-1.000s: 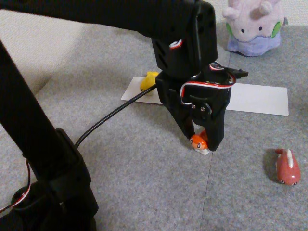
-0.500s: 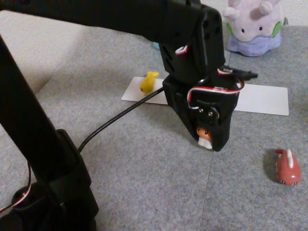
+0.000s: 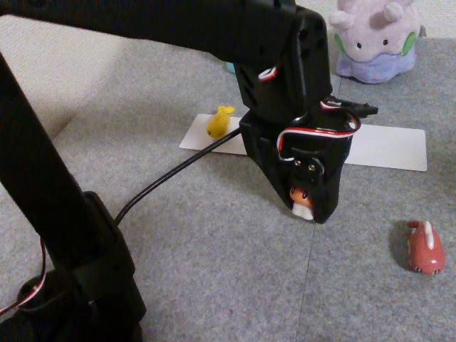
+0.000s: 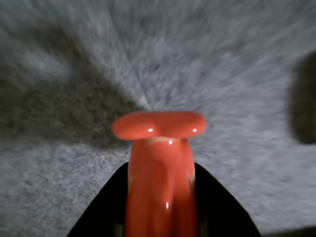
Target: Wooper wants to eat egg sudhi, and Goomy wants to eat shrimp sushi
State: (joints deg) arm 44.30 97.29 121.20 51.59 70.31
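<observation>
In the fixed view my black gripper [image 3: 305,206] hangs above the grey carpet, shut on the orange-and-white shrimp sushi [image 3: 302,200], which is still on the floor. The wrist view looks along the shrimp sushi [image 4: 160,187] with its forked orange tail [image 4: 159,124] pointing away, a black finger [image 4: 217,202] on each side. The yellow egg sushi [image 3: 219,121] lies on the left end of a white card [image 3: 385,146]. Goomy [image 3: 374,35], the lavender plush, sits at the top right. Wooper is hidden behind the arm, apart from a small light-blue sliver [image 3: 231,68].
A dark red figure with a white stripe [image 3: 425,246] lies on the carpet at the right. My arm's black base and upright link [image 3: 64,242] fill the left foreground, with a black cable [image 3: 164,178] trailing across the carpet. A carpet seam runs down the middle.
My gripper has closed on the shrimp sushi and shifted slightly right. The egg sushi is now uncovered from behind the arm.
</observation>
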